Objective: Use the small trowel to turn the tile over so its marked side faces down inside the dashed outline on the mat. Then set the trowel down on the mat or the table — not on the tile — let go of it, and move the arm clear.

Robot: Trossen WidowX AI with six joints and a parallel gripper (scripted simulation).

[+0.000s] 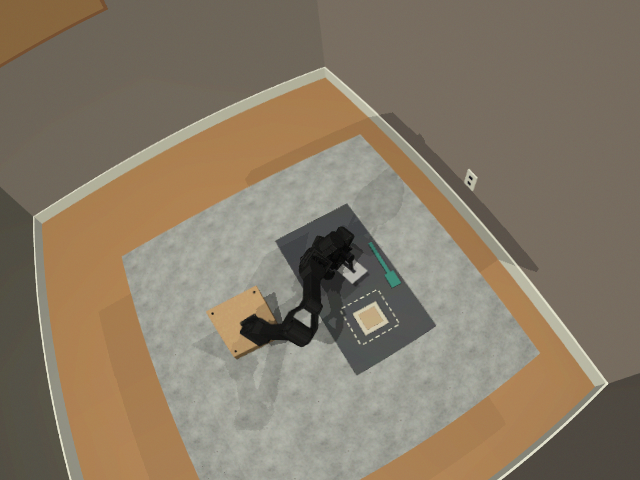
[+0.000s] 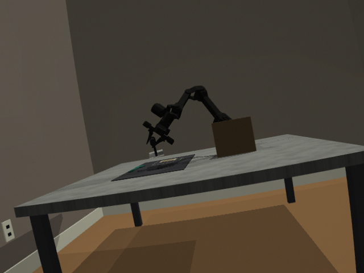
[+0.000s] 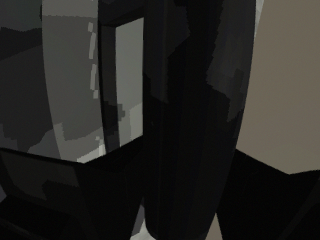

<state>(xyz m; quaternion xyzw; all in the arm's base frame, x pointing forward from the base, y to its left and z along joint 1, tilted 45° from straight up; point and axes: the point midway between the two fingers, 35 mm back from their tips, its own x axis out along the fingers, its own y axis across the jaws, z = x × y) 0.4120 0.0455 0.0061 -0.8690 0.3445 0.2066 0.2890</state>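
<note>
Holding: my gripper (image 1: 352,264) is clenched on the dark round handle of the small trowel with a pale grey flat blade (image 1: 356,274). The handle fills the space between the fingers, so they cannot close any further.
Trowel attitude: the blade hangs low, just above the far part of the dark grey mat (image 1: 413,320). I carry it off to one side so it does not pass over the tile.
Tile: the square tile with a tan face and cream border (image 1: 370,318) lies flat and roughly centred inside the dashed outline (image 1: 360,300).
Marked side: I judge that the mark now faces down, though from this high view I cannot be sure the tan face is the plain one.
Bystander: a teal long-handled tool (image 1: 383,264) lies on the mat just beside my blade, and nothing touches it.
Base: my arm reaches out from the tan wooden block (image 1: 232,310) on the mottled grey table (image 1: 206,248).
Step in hand: setting the trowel down is likely next.
Placement choice: the bare far part of the mat, away from the teal tool and the outline, suits, well off the tile.
Risk: dropping the blade onto the teal tool or nudging the tile out of its outline.
</note>
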